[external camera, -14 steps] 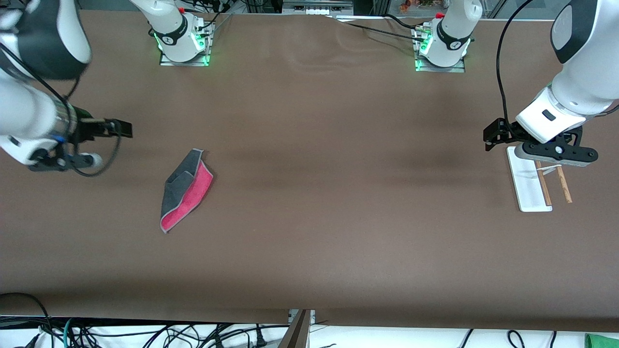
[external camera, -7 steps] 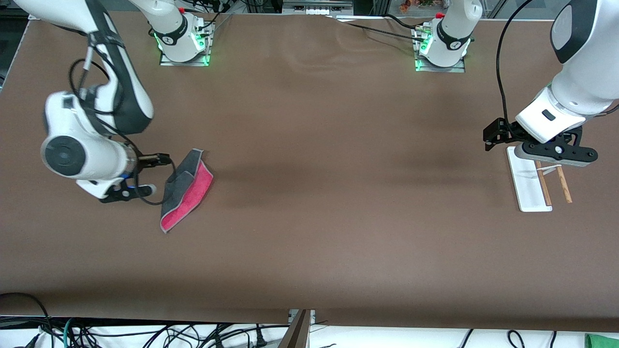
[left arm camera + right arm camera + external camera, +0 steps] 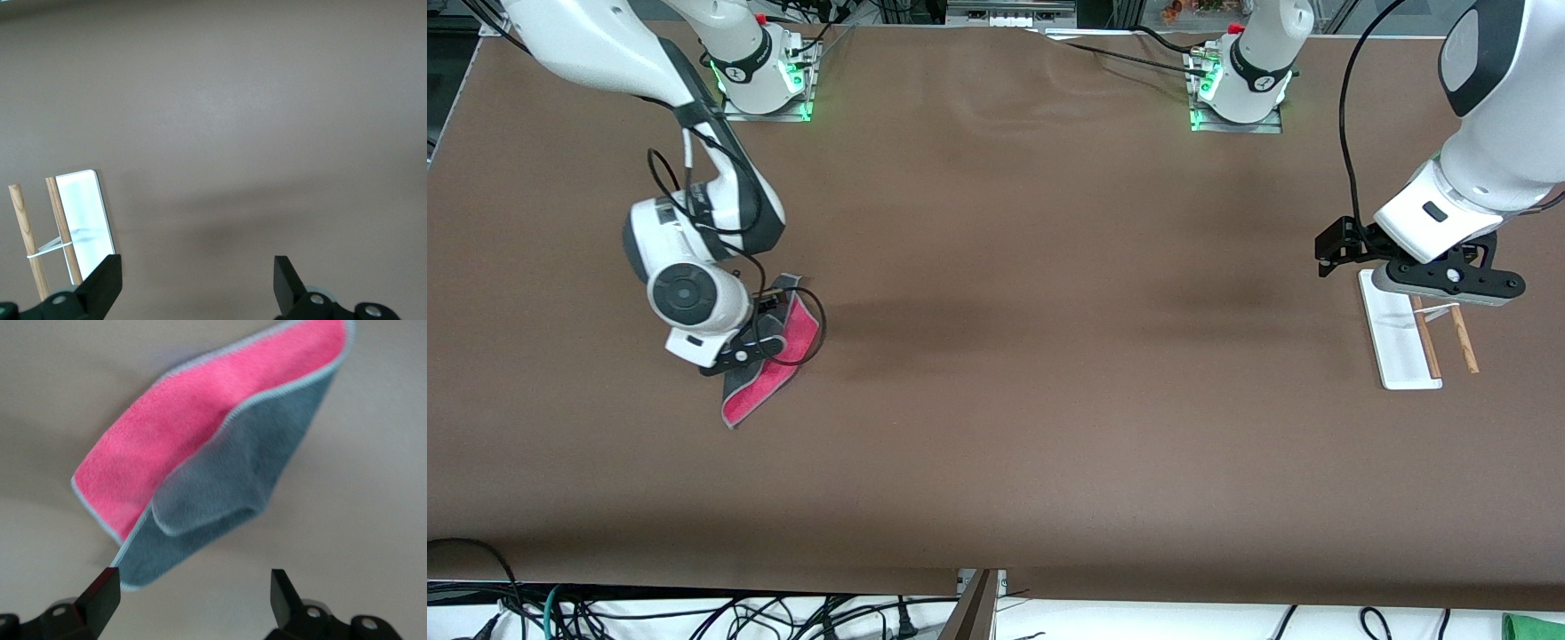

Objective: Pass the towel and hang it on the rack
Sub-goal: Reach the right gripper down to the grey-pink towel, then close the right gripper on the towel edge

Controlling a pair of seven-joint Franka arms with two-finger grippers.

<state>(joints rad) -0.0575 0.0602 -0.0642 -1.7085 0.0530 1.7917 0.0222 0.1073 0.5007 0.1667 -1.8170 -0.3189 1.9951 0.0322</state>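
Two arms, right end effector (image 3: 190, 587) spread over the towel (image 3: 769, 378), left end effector (image 3: 197, 280) spread, waiting over the rack (image 3: 1400, 342)

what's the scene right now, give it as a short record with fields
towel: towel lies folded on the table toward the right arm's end, grey layer over pink
rack: rack lies at the left arm's end, white base with two wooden rods
right gripper: right gripper open, over the towel, not gripping it
left gripper: left gripper open, over the table next to the rack, waiting
stage: towel not yet picked up
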